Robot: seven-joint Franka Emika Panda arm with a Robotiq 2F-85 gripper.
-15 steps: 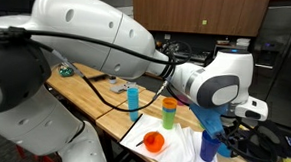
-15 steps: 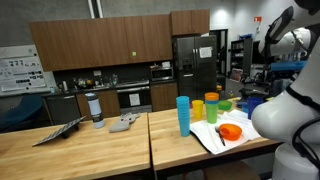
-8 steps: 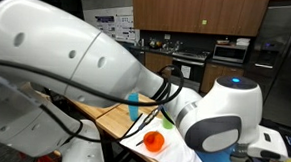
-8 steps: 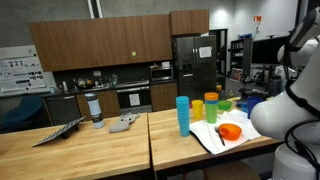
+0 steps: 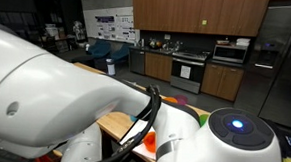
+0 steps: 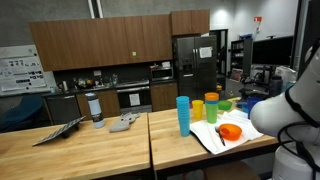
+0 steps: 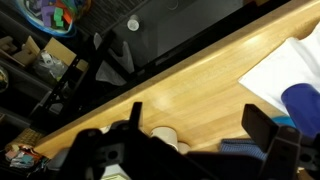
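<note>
Hovering with the hand (image 7: pixel 185 150) spread wide and empty above the wooden surface (image 7: pixel 180 95).
Just beside one finger (image 7: pixel 272 135), a blue cup (image 7: pixel 305 105) at the edge of a white cloth (image 7: pixel 280 65). Once lowered, risks clipping and toppling that cup on any sideways swing, or snagging the cloth and upsetting the stacked cups (image 6: pixel 183 113) and orange bowl (image 6: pixel 231 131) near it. Cut off by the frame edge there, so hard to tell whether upright or lying. Blocked almost wholly by the arm (image 5: pixel 65 97) in an exterior view.

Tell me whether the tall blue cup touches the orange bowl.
Apart: an exterior view shows white cloth between the blue cup and the orange bowl.
</note>
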